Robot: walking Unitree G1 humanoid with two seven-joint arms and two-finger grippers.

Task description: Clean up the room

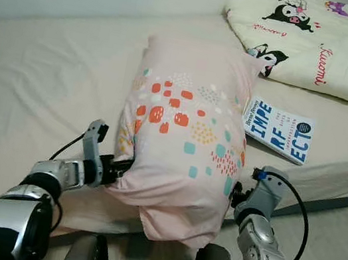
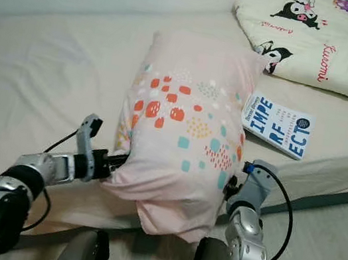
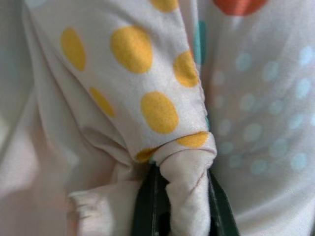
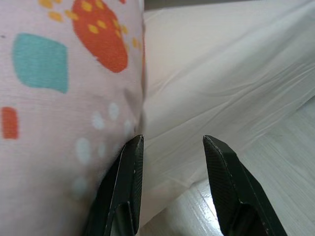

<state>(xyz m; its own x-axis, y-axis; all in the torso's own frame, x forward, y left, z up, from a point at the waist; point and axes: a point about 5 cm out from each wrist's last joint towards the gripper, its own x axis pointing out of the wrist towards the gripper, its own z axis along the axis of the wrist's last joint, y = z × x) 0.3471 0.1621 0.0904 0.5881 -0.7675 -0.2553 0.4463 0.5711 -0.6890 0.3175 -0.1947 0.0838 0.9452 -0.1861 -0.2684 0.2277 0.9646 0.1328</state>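
A pale pink pillow [image 1: 182,138] with orange, teal and yellow spots lies lengthwise on the bed [image 1: 41,80], its near end hanging over the bed's front edge. My left gripper [image 1: 119,173] is at the pillow's near left corner, shut on a bunched fold of its cover [image 3: 189,167] that is pinched between the two black fingers [image 3: 147,206]. My right gripper [image 4: 172,145] stands open at the pillow's near right side. One finger [image 4: 125,172] rests against the cover, and nothing lies between the two.
A book [image 1: 278,129] with a blue and white cover lies on the bed just right of the pillow. A folded cream blanket [image 1: 324,42] with cartoon figures sits at the back right. Pale wooden floor [image 1: 334,252] runs along the bed's front right.
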